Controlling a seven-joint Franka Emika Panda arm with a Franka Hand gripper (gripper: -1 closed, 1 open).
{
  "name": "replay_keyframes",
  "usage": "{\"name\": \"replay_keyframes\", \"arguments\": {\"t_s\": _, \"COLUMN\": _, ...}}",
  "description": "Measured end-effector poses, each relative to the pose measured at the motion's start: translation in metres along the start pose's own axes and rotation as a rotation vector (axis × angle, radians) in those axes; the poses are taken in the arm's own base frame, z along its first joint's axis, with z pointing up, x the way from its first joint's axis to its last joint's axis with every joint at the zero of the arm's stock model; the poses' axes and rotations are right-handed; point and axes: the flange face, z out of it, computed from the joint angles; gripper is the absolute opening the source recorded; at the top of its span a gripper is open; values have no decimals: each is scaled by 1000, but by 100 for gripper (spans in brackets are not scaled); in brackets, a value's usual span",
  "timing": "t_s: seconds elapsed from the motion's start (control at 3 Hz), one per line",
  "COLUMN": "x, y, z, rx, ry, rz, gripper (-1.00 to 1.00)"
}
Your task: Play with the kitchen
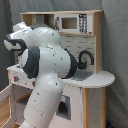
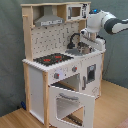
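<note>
End effector point(image 2: 85, 44) hangs over the sink point(image 2: 76, 51) end of the kitchen point(image 2: 60, 70), just beside the black faucet point(image 2: 75, 38), on the second exterior view's right. Finger state: cannot tell; wrist and faucet overlap there. In the first exterior view the arm's bulk hides it entirely.

Key relation: sink basin lies directly below the end effector, faucet arch toward the second exterior view's left; stovetop point(image 2: 52, 59) further left along the worktop. Oven door point(image 2: 70, 104) hangs open, low and near. Microwave point(image 2: 76, 11) sits above on the top shelf, hood point(image 2: 48, 20) left of it.

Judgement: next contact likely faucet or sink; collision with faucet arch is the risk.
</note>
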Motion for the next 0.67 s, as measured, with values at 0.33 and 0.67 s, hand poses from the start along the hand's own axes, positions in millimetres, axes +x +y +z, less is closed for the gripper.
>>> {"name": "replay_keyframes", "arguments": {"t_s": 0.33, "x": 9, "y": 37, "z": 15, "rx": 18, "ry": 23, "rz": 116, "gripper": -100}}
{"name": "replay_keyframes", "arguments": {"t_s": 0.67, "x": 10, "y": 91, "z": 43, "rx": 47, "ry": 13, "rz": 207, "gripper": -100}}
